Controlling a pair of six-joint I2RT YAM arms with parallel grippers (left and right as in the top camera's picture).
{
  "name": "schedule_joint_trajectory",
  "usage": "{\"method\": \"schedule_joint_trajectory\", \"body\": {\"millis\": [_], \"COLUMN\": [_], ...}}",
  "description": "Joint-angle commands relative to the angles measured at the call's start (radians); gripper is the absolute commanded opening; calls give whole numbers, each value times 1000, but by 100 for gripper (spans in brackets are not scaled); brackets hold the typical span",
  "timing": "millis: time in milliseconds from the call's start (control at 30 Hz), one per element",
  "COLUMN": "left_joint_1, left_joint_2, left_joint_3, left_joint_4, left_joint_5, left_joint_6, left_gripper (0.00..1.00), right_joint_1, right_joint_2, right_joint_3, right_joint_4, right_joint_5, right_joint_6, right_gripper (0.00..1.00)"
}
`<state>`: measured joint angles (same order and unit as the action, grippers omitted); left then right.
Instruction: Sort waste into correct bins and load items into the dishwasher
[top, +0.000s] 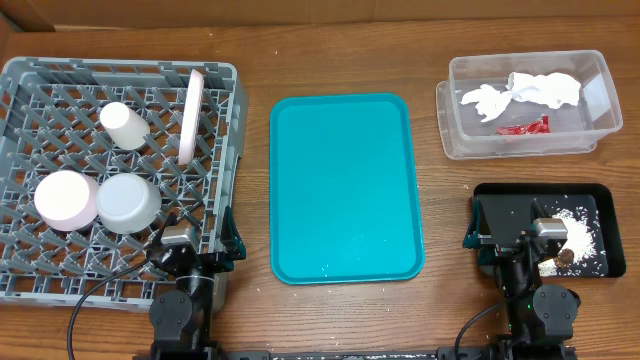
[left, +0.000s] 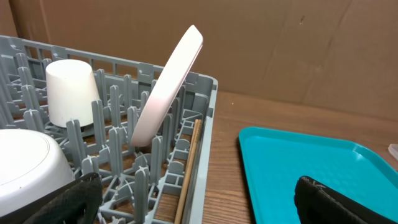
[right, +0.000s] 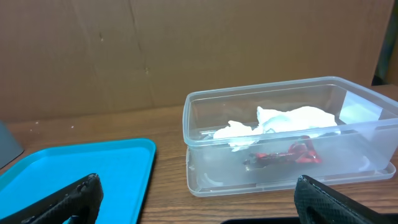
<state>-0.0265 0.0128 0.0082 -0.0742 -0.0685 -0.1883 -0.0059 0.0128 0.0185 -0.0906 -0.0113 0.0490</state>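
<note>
Looking finished: cup (top: 124, 125), plate (top: 190, 115), pink bowl (top: 66, 198), grey bowl (top: 128, 203) in rack (top: 20, 80); tissue (top: 530, 92), wrapper (top: 525, 127) in tub (top: 602, 110); rice (top: 580, 235) in black tray (top: 500, 190); left claw (top: 197, 240), right claw (top: 510, 238) wide open, empty.

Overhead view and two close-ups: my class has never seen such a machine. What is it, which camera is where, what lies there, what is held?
Two robot arms work at a table. One camera looks down from above; one rides each wrist. The left gripper and right gripper are open, empty. A grey lattice dish rack holds a small white cup, a pale pink plate on edge, a pink bowl and a grey-white bowl. A teal tray lies centrally. A clear plastic tub holds white tissue and a red wrapper; a black tray holds rice grains.
</note>
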Motion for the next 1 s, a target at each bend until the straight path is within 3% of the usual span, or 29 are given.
{"method": "schedule_joint_trajectory", "body": {"millis": [0,200,300,400,967], "left_joint_1": [-6,-6,-6,-6,-6], "left_joint_2": [-9,-9,-9,-9,-9], "left_joint_3": [-3,-3,-3,-3,-3], "left_joint_4": [3,2,2,2,1], "left_joint_5": [-9,-10,-10,-10,10], "left_joint_6": [2,8,167,244,245], "left_gripper": [100,100,100,100,100], "right_joint_1": [6,6,6,6,6], "right_joint_2": [-10,-10,-10,-10,-10], "right_joint_3": [-11,-11,-11,-11,-11], "right_joint_4": [6,6,6,6,6], "right_joint_5": [2,2,2,2,2], "right_joint_6": [3,3,4,3,3], "right_gripper": [100,100,100,100,100]}}
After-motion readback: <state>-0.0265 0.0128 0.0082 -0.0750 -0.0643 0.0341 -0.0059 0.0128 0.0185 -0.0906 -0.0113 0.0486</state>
